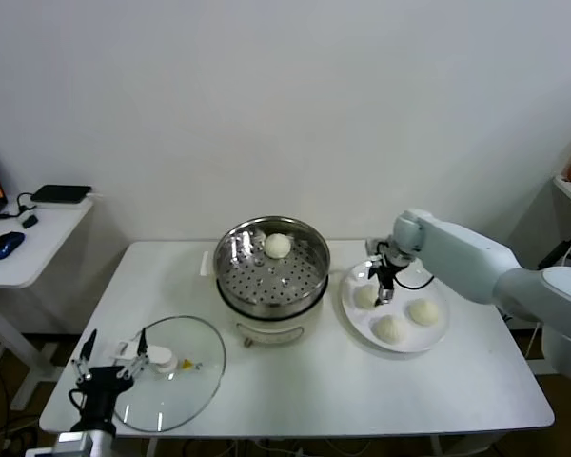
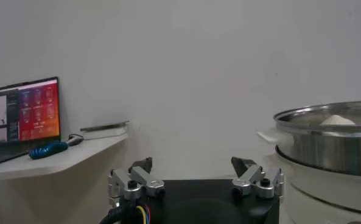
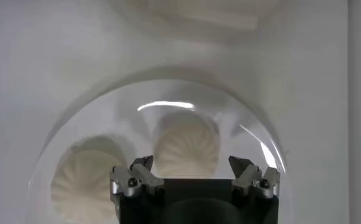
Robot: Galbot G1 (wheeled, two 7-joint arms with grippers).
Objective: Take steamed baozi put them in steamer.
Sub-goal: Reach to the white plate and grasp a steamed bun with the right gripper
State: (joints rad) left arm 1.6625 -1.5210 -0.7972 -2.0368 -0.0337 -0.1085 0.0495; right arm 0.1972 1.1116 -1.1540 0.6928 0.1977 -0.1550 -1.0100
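The steel steamer stands mid-table with one baozi on its perforated tray. Three more baozi lie on the white plate to its right: one on the plate's steamer side, one at the front and one on the far side. My right gripper hangs open and empty just above the steamer-side bun. In the right wrist view that bun lies beyond the open gripper, and a second bun lies beside it. My left gripper is parked open at the table's front left.
A round glass lid lies flat at the front left, next to the left gripper. A side desk at far left holds a blue mouse and a laptop. The left wrist view shows the steamer's side.
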